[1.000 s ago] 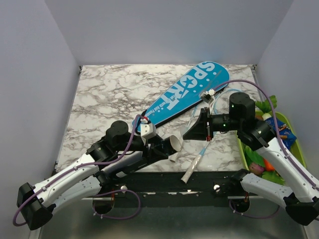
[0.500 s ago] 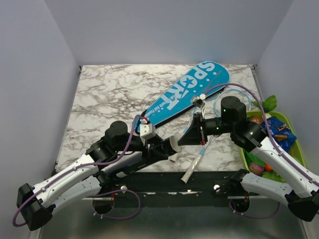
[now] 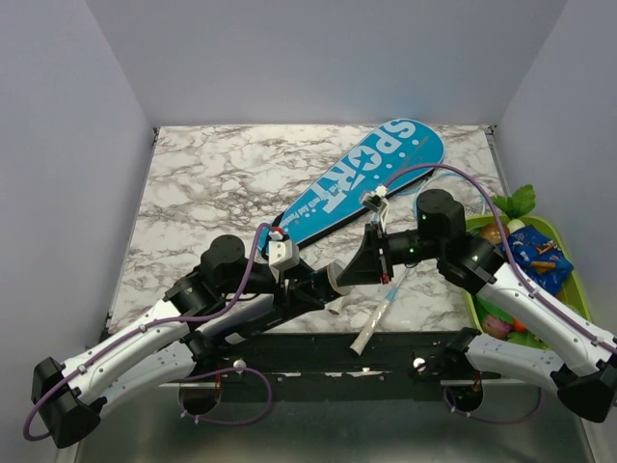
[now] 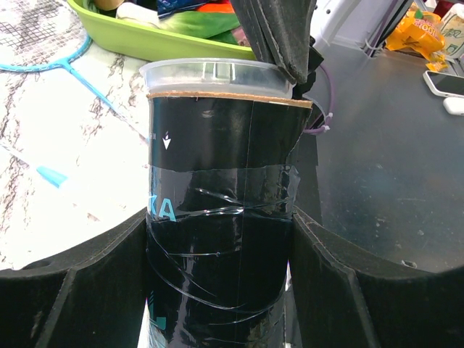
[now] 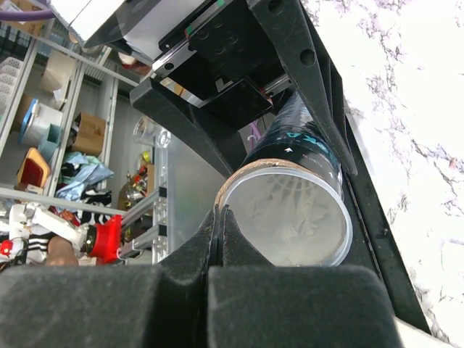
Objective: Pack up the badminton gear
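My left fingers (image 4: 94, 275) are clamped round the black shuttlecock tube (image 4: 217, 188) over the counter's (image 3: 212, 183) near edge, long axis pointing its clear cap (image 5: 290, 217) rightward, my right fingers (image 5: 196, 250) closed tight at the cap's rim.

The racket bag (image 3: 357, 183) lies diagonally on the table (image 3: 212, 193), its wide end toward the rear right. A racket (image 3: 374, 326) lies right of it, under the right arm. In front of the bag, the left gripper (image 4: 221, 239) holds a shuttlecock tube (image 4: 217, 181), and the right gripper (image 5: 221, 214) is at the tube's capped end. A tray (image 3: 571, 280) stands right of the table.
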Controlling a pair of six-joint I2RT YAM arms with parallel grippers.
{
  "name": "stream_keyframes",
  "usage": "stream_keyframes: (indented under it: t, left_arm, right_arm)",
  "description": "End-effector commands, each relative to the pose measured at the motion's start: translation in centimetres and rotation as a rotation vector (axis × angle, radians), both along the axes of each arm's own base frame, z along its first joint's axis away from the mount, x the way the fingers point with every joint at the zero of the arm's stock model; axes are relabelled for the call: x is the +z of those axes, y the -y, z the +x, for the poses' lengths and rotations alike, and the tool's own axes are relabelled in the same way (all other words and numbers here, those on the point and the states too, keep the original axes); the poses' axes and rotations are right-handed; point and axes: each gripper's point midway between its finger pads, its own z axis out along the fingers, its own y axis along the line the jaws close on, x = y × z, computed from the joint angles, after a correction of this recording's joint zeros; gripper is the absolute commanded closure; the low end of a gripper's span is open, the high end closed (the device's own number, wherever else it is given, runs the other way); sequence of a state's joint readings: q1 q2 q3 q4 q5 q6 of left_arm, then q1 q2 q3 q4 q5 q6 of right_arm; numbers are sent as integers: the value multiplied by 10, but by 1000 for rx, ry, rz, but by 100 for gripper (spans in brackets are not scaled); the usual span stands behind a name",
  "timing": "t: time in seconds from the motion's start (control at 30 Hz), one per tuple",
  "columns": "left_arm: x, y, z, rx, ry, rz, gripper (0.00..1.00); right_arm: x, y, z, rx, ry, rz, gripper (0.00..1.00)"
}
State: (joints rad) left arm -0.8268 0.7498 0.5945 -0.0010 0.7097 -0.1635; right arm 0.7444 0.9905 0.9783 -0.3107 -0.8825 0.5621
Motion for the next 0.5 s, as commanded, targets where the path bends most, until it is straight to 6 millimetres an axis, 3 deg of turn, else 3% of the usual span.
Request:
stream_keyframes:
  t: [0.0,0.47]
  left_arm:
    - [18,0,-7,-32,39,-55,100]
    - [19,0,-7,-31,45,-57,100]
  right_arm:
    - [-2,-5,-1,0,-4,9,99]
    - [-1,-11,-4,23,-17,26,100]
